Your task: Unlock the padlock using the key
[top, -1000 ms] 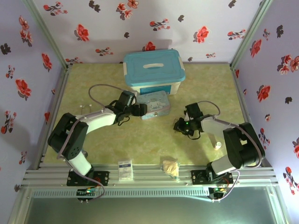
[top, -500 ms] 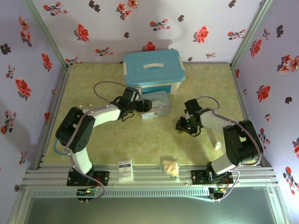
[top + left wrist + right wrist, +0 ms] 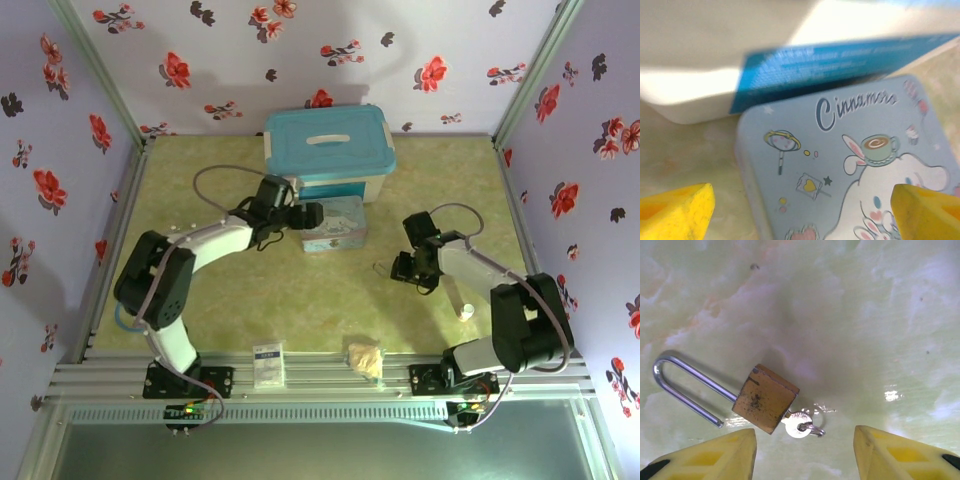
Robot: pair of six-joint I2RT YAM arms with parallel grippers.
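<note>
The padlock (image 3: 765, 398), a small brass block, lies flat on the green table. Its silver shackle (image 3: 685, 382) points left, and the shackle's shorter leg ends free beside the body. The key (image 3: 797, 423) sticks out of the block's lower right edge, its silver head carrying a small ring. My right gripper (image 3: 805, 460) is open just short of the key, one yellow finger (image 3: 705, 457) on each side, touching nothing; from above the right gripper (image 3: 403, 268) sits right of centre. My left gripper (image 3: 802, 215) is open over the blue cartoon tin (image 3: 850, 165), holding nothing.
A teal-lidded storage box (image 3: 328, 150) stands at the back, with the blue tin (image 3: 333, 224) just in front of it. A white card (image 3: 267, 365) and a beige wad (image 3: 366, 358) lie at the near edge. A small white object (image 3: 466, 312) lies by the right arm.
My right gripper has drawn a little to the right, away from the padlock. My left gripper has moved toward the back, over the tin's far edge.
</note>
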